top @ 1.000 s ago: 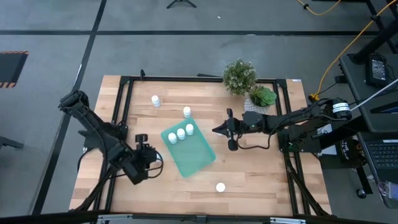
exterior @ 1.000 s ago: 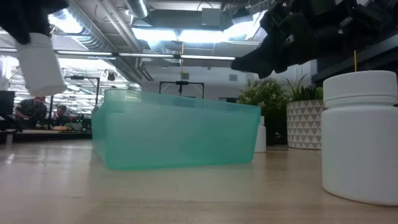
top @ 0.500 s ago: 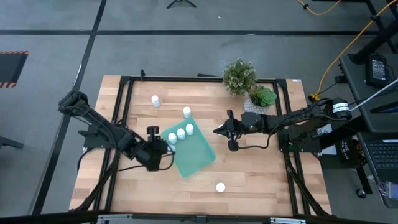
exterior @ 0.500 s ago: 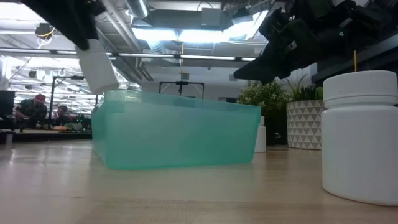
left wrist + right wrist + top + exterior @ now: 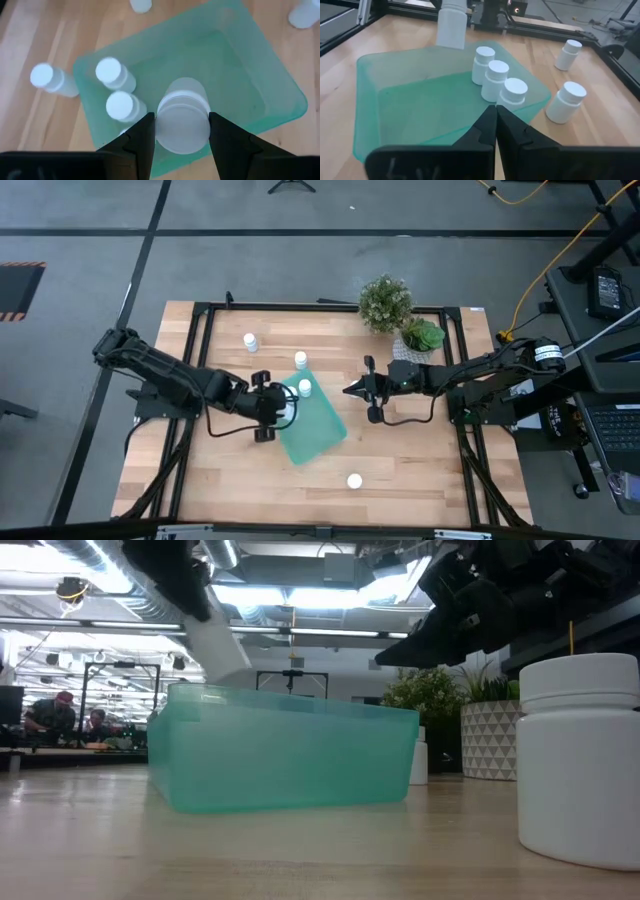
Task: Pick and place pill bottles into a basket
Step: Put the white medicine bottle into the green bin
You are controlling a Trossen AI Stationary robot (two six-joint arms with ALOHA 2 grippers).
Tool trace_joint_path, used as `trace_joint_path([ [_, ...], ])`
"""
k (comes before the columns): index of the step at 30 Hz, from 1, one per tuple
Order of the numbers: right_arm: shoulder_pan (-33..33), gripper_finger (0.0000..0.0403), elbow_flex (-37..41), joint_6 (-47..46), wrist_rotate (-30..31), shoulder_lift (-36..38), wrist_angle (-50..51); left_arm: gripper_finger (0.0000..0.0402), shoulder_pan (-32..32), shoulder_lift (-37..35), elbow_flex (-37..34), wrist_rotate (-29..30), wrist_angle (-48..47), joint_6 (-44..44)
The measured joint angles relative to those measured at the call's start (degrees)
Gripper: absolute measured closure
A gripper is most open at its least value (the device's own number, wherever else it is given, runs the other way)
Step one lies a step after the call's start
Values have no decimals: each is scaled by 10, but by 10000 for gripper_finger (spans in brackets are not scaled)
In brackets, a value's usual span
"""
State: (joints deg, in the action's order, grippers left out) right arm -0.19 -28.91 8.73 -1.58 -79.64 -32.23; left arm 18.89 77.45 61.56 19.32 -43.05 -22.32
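The teal basket (image 5: pixel 315 430) lies mid-table, with three white pill bottles (image 5: pixel 496 77) standing in a row at its far end. My left gripper (image 5: pixel 280 410) is shut on another pill bottle (image 5: pixel 182 120) and hangs above the basket's left part; the low view shows this bottle (image 5: pixel 220 645) tilted above the basket's rim. My right gripper (image 5: pixel 347 390) is shut and empty, in the air just right of the basket. Loose bottles stand on the table at the far left (image 5: pixel 250 341), by the basket's far corner (image 5: pixel 300 360) and near the front (image 5: pixel 353 480). My left gripper pinches the bottle's upper end, by the cap (image 5: pixel 182 131), between its two fingers (image 5: pixel 142 140), one on each side. The fingers come from above, slanting down. The bottle hangs below them, tilted and clear of the basket.
Two potted plants (image 5: pixel 385 302) (image 5: pixel 420 337) stand at the table's far right, the nearer one in a white patterned pot (image 5: pixel 490 740). A black frame rail (image 5: pixel 205 350) runs along the table's sides. Bare wood lies in front of the basket.
My left gripper has carried the bottle toward the table's right edge, from left of the basket to above its left part. It has stayed shut on the bottle, which has tipped a little. My right gripper has kept still.
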Motion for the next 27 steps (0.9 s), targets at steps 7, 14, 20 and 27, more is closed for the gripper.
trace_joint_path([
  [7, 0, 391, 0, 4, 0, 0, 4, 250, 0, 37, 63, 6, -55, 5],
  [14, 0, 391, 0, -10, 0, 0, 4, 250, 3, 124, 165, 2, -203, -36],
  [20, 0, 391, 0, -11, 0, 0, 4, 250, 3, 187, 218, -24, -245, -7],
  [27, 0, 391, 0, -23, 0, 0, 4, 250, 3, 216, 223, -21, -247, 20],
])
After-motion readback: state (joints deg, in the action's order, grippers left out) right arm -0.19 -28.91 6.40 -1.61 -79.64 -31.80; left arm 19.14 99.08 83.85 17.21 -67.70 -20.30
